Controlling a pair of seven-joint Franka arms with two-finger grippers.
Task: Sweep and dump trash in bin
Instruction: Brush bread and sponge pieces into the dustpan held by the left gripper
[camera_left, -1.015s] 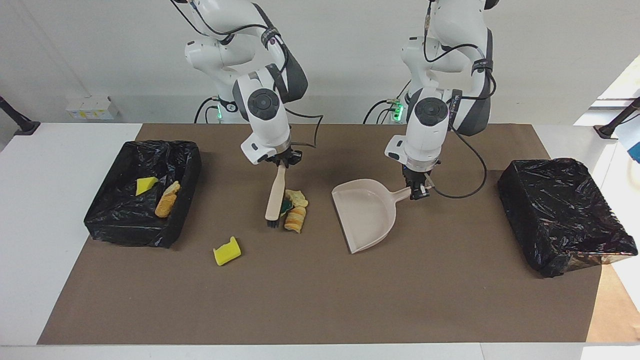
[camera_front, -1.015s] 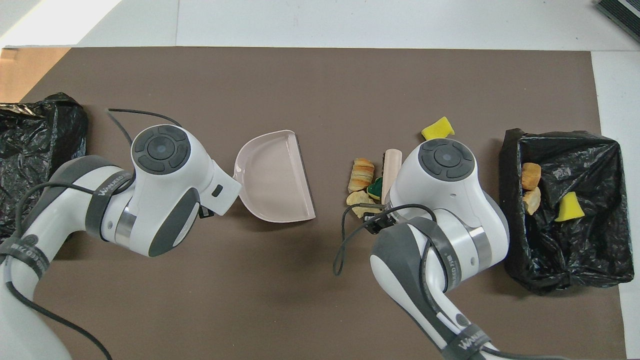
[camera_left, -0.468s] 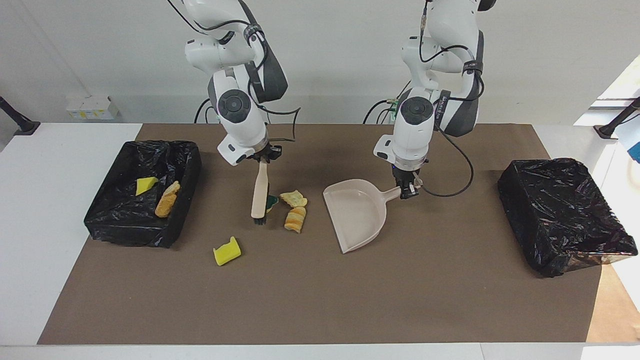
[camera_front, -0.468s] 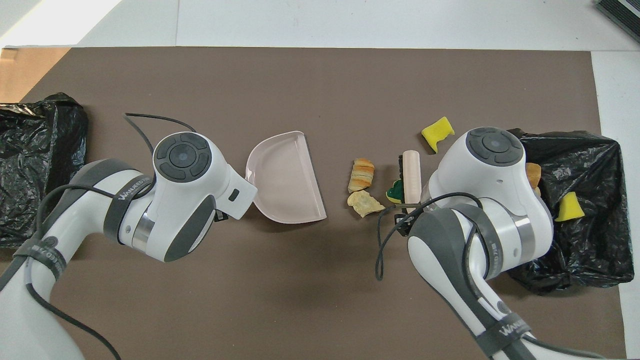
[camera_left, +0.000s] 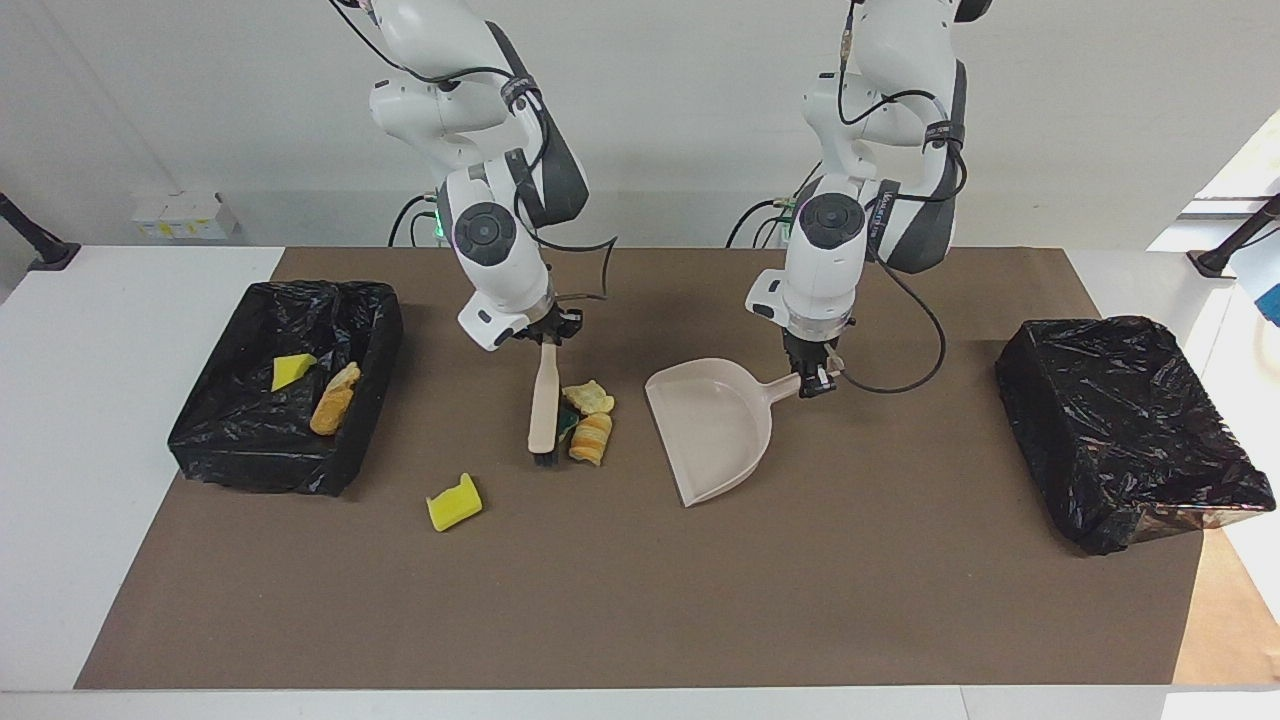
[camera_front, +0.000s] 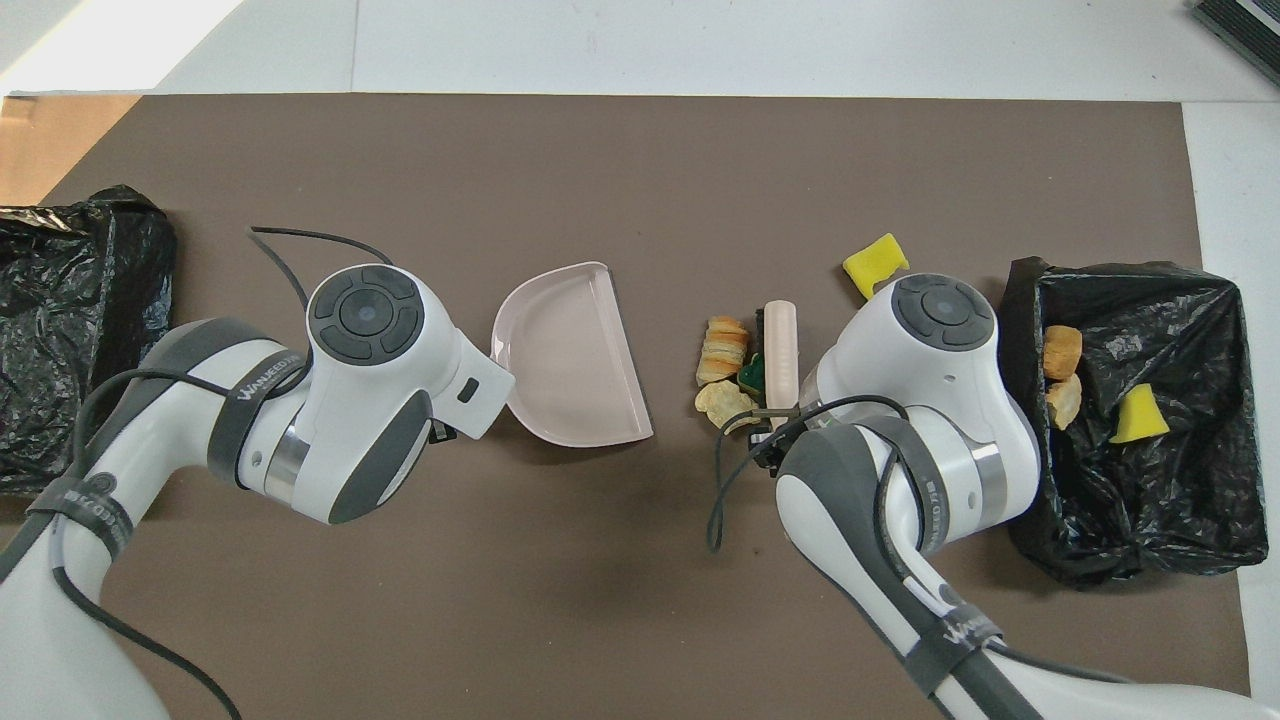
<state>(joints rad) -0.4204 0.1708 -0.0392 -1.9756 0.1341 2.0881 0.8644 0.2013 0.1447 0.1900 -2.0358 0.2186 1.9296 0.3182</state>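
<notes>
My right gripper (camera_left: 548, 338) is shut on the handle of the beige brush (camera_left: 544, 405), whose bristles rest on the mat against a small pile of trash (camera_left: 588, 420). The pile is a tan chip (camera_front: 722, 400), a bread chunk (camera_front: 724, 350) and a green-backed sponge piece (camera_front: 752, 375). My left gripper (camera_left: 818, 378) is shut on the handle of the beige dustpan (camera_left: 712, 425). The pan lies flat, its mouth facing the pile with a short gap between. A loose yellow sponge (camera_left: 454, 503) lies farther from the robots than the pile.
A black-lined bin (camera_left: 250, 465) at the right arm's end holds a yellow sponge (camera_left: 291, 370) and bread chunks (camera_left: 335, 398). A second black-lined bin (camera_left: 1130, 420) stands at the left arm's end. A brown mat (camera_left: 640, 600) covers the table.
The right gripper swung the brush toward its bin, then back against the pile, pushing the green-backed piece in. The dustpan slid slightly toward the pile, then stayed still.
</notes>
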